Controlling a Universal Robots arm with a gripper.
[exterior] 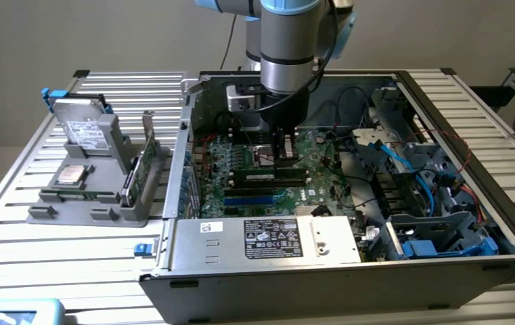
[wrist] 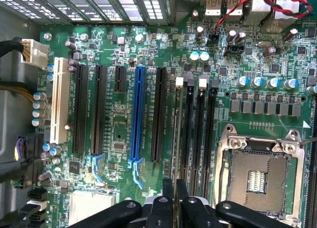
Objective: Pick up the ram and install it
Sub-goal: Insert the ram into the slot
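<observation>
The claw (wrist: 175,196) is found narrowed, closed on the top edge of the ram (wrist: 175,134). The ram is seen edge-on, held upright in line with the outermost of the black memory slots (wrist: 189,134) on the motherboard (wrist: 119,139). In the exterior view this falls at the centre of the frame, inside the open computer case (exterior: 239,284) on the table (exterior: 22,223). The ram is judged light, stiff, thin and fragile. Hold is best taken at mid-length on the top edge, clear of chips and contacts.
</observation>
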